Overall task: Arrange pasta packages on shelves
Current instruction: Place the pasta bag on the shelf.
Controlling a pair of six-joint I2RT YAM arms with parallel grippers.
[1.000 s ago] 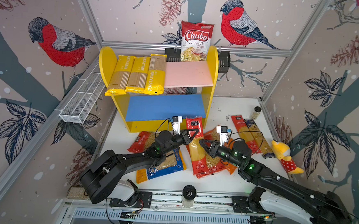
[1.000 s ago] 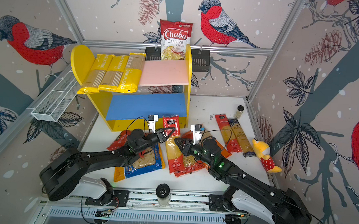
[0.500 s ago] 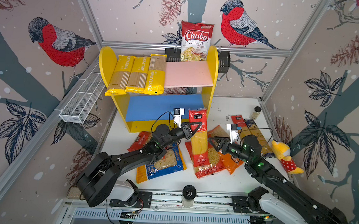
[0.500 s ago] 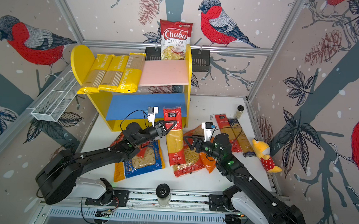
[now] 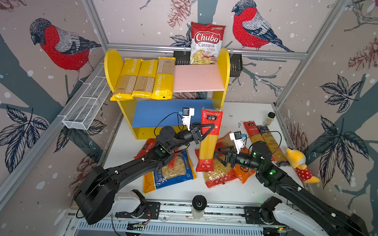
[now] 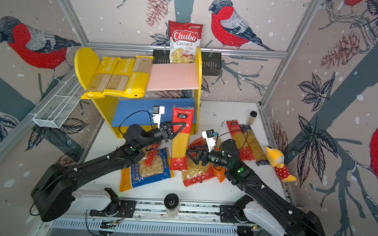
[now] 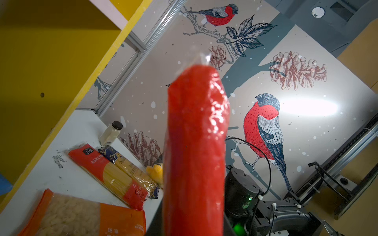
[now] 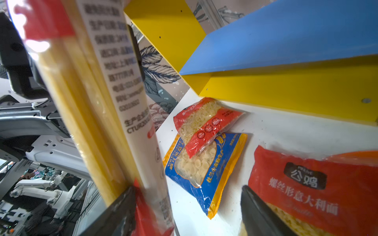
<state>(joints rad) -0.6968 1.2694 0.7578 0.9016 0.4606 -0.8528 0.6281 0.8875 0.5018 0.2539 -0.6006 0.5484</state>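
Left gripper [image 5: 207, 131] is clamped narrow on the red spaghetti pack [image 5: 208, 150], holding it upright at 5 o'clock of the shelves [image 5: 224, 66]. Right gripper [image 5: 218, 157] gapes wide and holds nothing; the pack's lower end is just at its 9 o'clock.

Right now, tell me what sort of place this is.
Most likely a robot test cell staged as a pantry corner, not a real shop: aluminium frame with bird-print wall panels, a left arm and right arm mounted on a base rail, and a small toy-coloured shelf unit holding yellow pasta packs.
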